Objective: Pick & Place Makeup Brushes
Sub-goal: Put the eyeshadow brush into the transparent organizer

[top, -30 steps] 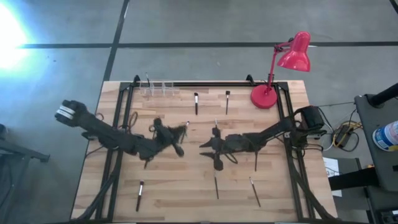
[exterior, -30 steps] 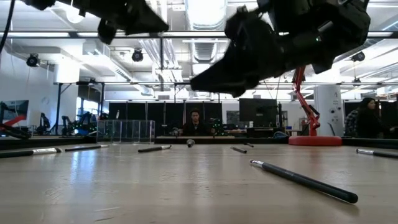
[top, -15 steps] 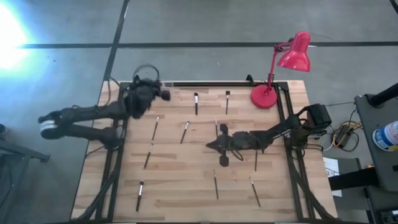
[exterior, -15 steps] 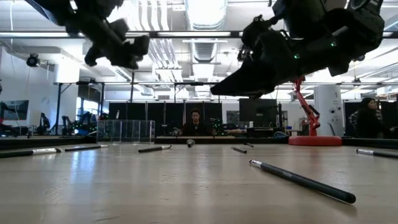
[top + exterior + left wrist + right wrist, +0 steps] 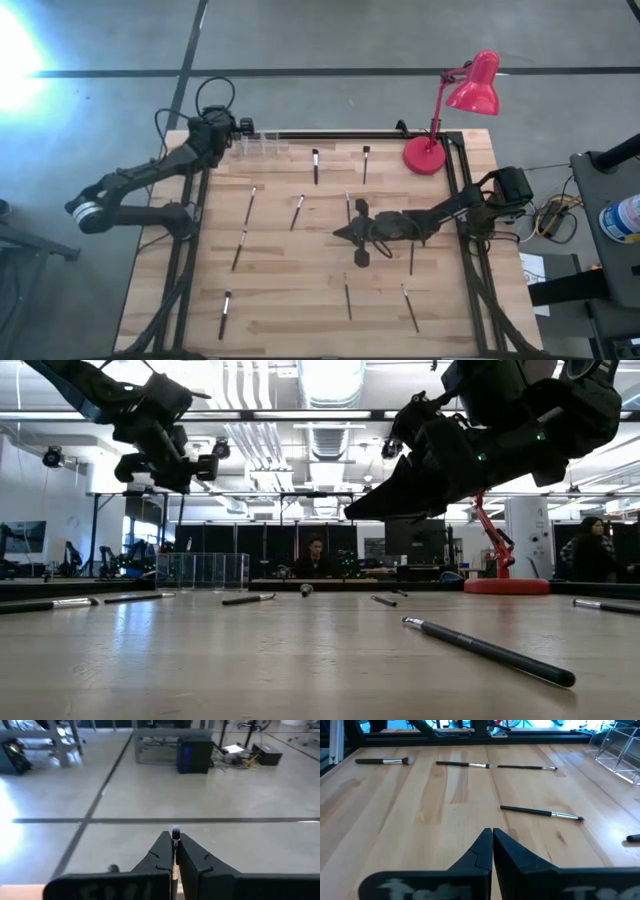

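Note:
My left gripper (image 5: 231, 128) hangs over the table's far left corner, beside a clear holder (image 5: 253, 143), and is shut on a thin makeup brush (image 5: 175, 834). My right gripper (image 5: 337, 234) hovers above the middle of the table, shut (image 5: 492, 833), with nothing showing between its fingers; the low view has it well clear of the wood (image 5: 352, 515). Several makeup brushes lie flat on the table, among them one (image 5: 541, 812) just ahead of the right gripper and one (image 5: 490, 650) near the front edge. My left gripper pinches the brush between its two fingers (image 5: 161, 851). The brush lies along the fingers, and its dark tip (image 5: 175, 833) sticks out just past the fingertips. It is lifted clear of the table, and the fingers hide the rest of it.
A red desk lamp (image 5: 450, 105) stands at the far right corner. A dark rail (image 5: 330, 135) runs along the far edge. More brushes lie at the far middle (image 5: 315, 165), left of middle (image 5: 250, 205) and near the front (image 5: 225, 315).
My left gripper has swung from the table's middle to the far left corner, next to the clear holder, turning as it went and staying shut. My right gripper has shut over the table's middle and drawn back slightly toward the right edge.

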Robot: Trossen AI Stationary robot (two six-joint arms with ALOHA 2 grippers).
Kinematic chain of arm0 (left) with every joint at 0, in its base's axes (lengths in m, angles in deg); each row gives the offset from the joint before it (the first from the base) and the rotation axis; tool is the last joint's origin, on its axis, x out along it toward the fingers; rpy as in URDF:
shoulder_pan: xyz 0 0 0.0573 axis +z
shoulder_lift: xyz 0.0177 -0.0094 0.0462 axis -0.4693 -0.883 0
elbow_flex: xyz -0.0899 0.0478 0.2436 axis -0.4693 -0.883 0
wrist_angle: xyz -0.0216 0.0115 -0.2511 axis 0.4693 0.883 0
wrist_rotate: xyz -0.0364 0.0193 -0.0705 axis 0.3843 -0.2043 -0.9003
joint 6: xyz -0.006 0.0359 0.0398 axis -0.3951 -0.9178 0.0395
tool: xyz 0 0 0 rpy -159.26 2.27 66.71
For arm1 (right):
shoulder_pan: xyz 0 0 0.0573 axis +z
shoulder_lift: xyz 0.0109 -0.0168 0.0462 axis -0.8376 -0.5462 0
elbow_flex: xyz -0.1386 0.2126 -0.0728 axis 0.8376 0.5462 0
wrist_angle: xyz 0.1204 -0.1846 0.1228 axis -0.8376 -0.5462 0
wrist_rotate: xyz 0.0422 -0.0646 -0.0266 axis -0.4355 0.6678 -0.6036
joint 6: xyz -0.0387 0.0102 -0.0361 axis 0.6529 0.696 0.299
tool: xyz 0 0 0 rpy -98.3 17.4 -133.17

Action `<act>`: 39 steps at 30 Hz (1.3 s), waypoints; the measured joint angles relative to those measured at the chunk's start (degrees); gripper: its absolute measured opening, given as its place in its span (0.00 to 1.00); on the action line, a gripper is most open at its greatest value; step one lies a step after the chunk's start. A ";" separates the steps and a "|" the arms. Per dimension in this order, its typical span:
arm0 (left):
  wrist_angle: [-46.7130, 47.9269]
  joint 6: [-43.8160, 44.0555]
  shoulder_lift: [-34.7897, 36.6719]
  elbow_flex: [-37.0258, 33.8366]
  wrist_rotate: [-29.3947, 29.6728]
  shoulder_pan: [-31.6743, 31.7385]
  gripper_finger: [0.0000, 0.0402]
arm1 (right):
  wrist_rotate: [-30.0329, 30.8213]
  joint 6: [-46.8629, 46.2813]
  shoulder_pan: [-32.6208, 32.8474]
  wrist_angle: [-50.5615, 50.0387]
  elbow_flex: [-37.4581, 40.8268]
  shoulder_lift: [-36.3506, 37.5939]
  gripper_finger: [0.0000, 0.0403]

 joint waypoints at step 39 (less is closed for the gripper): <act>1.10 11.99 -13.18 1.37 -5.82 5.99 0.14 | -0.11 -0.10 0.33 0.00 0.04 -0.07 0.02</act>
